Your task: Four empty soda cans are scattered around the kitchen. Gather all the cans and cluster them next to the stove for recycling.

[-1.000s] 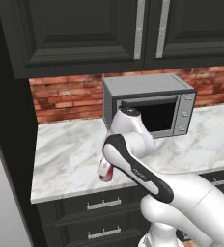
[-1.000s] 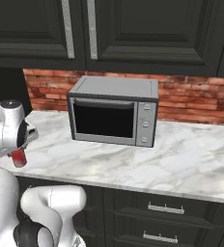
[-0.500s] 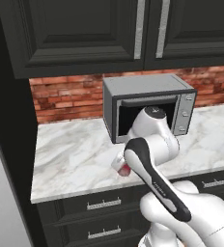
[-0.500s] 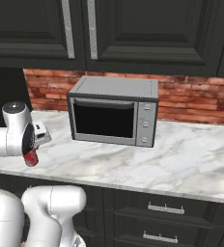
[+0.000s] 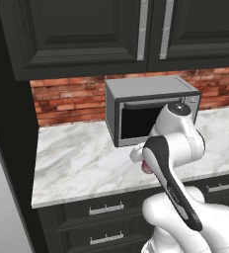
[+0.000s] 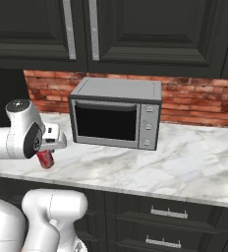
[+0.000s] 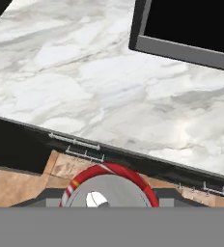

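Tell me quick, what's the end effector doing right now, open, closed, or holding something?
End effector: closed on the small red cylindrical soda can with a silver top, held just off the front edge of the white marble counter.

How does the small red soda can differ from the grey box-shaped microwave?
The small red soda can is a cylinder, far smaller than the grey box-shaped microwave. The can hangs in the pincer at the counter's front edge; the microwave stands on the white marble counter by the brick wall. Both have metallic grey surfaces.
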